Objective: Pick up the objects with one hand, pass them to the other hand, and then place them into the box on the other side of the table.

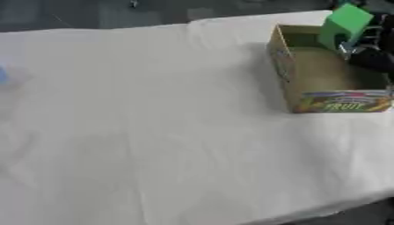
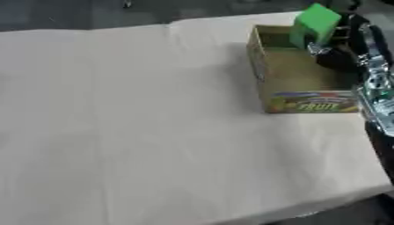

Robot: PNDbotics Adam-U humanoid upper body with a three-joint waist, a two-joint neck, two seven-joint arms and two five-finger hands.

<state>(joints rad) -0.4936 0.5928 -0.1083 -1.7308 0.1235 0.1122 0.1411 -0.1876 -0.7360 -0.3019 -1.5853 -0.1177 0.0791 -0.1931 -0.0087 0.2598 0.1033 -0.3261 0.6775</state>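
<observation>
- Left eye: green block [image 1: 345, 23] up over the box [image 1: 308, 74], far end, pinched in the right hand [image 1: 368, 52]. Blue speck [image 1: 2, 74] at the surface's [image 1: 154, 132] left edge.
- Right eye: same deal. Better to lower it inside the walls before letting go, clear of the rim. Left hand nowhere visible.

A bright green block [image 2: 315, 23] hangs tilted above the far end of the box, held from your right side, and you cannot tell whether it touches the rim. The open cardboard box [image 2: 265, 72] sits at the table's far right, its near wall printed with colourful fruit and the word "FRUIT".
</observation>
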